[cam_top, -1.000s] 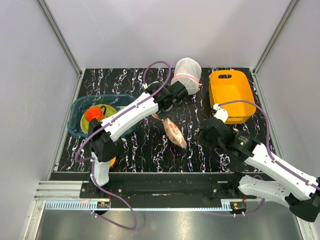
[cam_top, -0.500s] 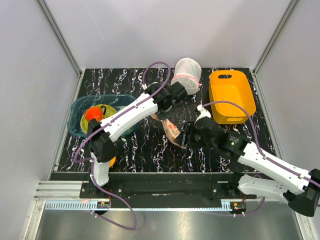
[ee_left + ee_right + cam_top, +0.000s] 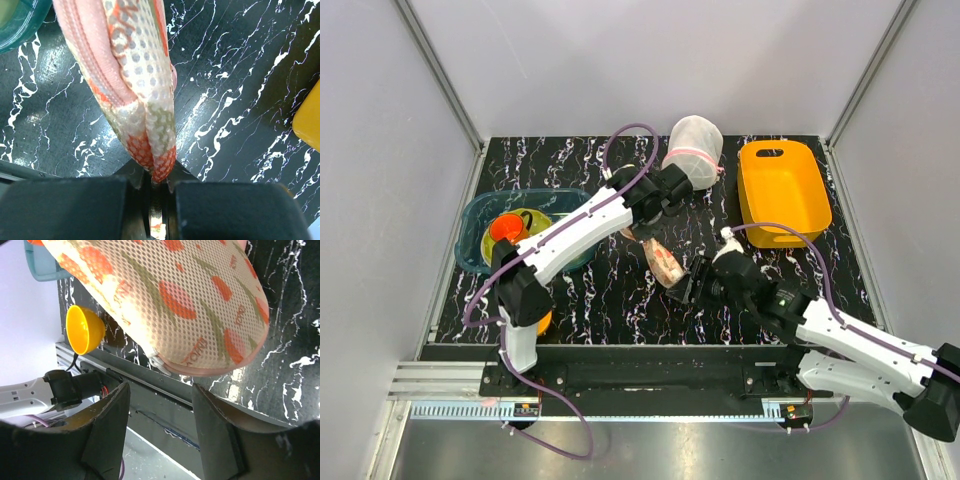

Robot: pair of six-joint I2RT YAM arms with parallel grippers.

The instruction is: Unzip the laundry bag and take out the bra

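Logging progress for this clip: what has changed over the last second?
The right gripper swung left from beside the orange tub to the near end of the laundry bag, open, not yet gripping. The left gripper stayed shut on its far end.

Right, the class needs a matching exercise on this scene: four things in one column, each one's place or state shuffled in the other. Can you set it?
Things
1. beige-pink printed mesh laundry bag
2. orange plastic tub
3. rounded white mesh bag
4. right gripper

Places or states
A. far right of the table
B. open, at the laundry bag's near end
C. pinched in the left gripper
D. far edge, middle

Pairs: 1-C, 2-A, 3-D, 4-B
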